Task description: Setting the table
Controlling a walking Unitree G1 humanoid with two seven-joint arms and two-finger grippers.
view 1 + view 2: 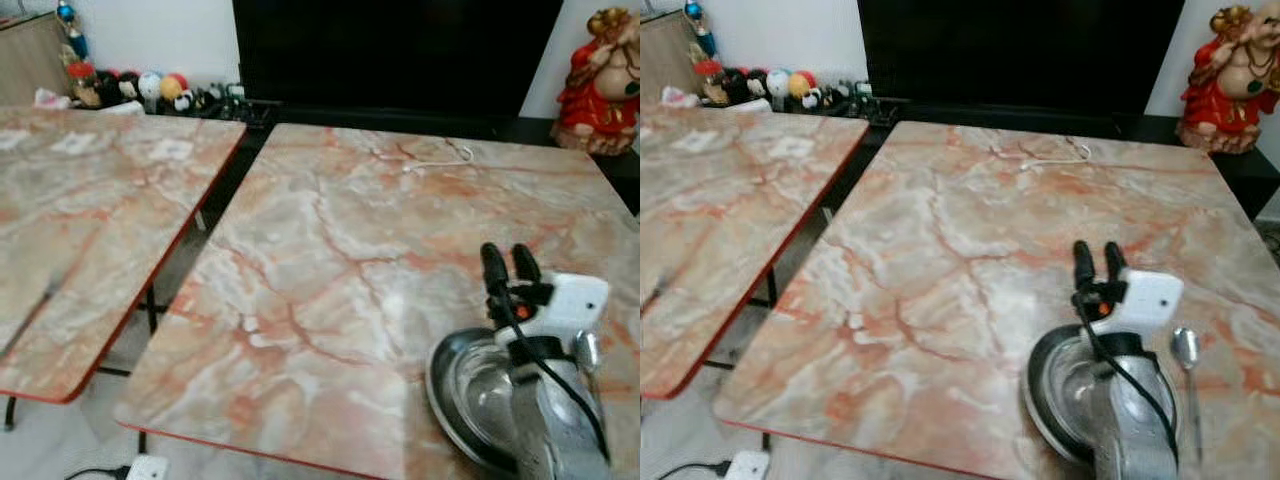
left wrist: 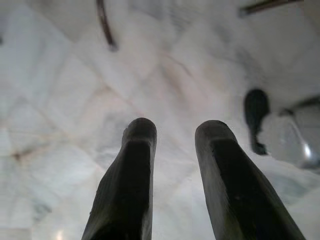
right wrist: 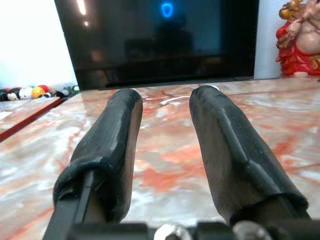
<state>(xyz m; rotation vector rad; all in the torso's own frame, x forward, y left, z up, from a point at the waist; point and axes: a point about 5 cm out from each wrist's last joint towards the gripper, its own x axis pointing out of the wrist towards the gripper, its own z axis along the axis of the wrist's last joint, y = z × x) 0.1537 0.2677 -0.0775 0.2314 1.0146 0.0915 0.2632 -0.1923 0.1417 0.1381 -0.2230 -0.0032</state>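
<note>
My right tool [image 1: 1097,262] hovers low over the marble-patterned table [image 1: 940,260], its two black fingers [image 3: 112,150] parted by a narrow gap with nothing between them. Directly beneath my wrist and just behind the fingertips sits a shallow steel bowl [image 1: 1060,385], resting on the table near its front edge. Just beside the bowl, on the outer side of my arm, a spoon [image 1: 1187,350] lies on the table, bowl end pointing away from me. Well ahead of the tool a thin white cord [image 1: 1058,157] lies near the far edge. Beyond that stands a dark screen [image 3: 160,40], with a red figurine [image 1: 1228,80] to its right. My left tool [image 2: 175,165] hangs over pale floor tiles [image 2: 75,100], fingers slightly apart and holding nothing.
</note>
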